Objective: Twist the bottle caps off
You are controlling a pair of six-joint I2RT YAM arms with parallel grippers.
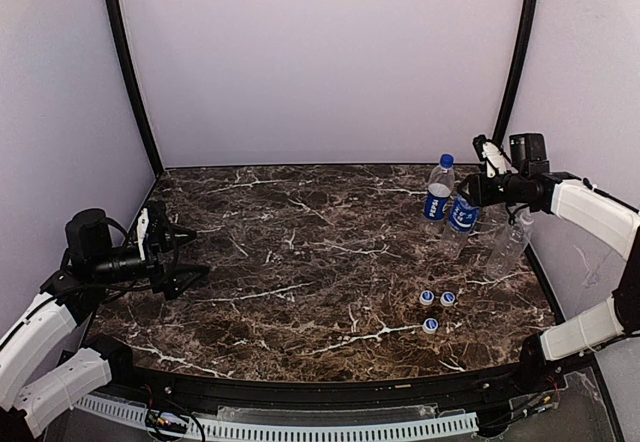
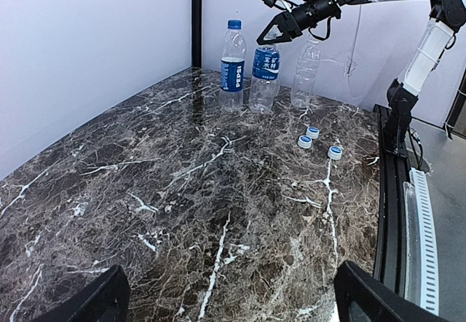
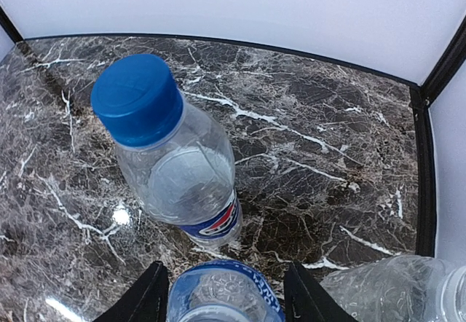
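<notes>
Parted, my right gripper [image 2: 277, 36] straddles an uncapped bottle [image 3: 222, 282], holding nothing, free for the last blue cap [image 3: 137, 97]; my left gripper [image 2: 233, 296] gapes idle.

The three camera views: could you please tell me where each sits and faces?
Top external: above and behind the bases, looking down at the marble table; both arms show, left hand and right hand.
Left wrist: low over the table, facing across it at the bottles; its own fingers frame the bottom.
Right wrist: above the bottles, looking steeply down; own fingers at the bottom edge.
Shared: all three show the capped bottle; top and left wrist show three loose caps.
</notes>
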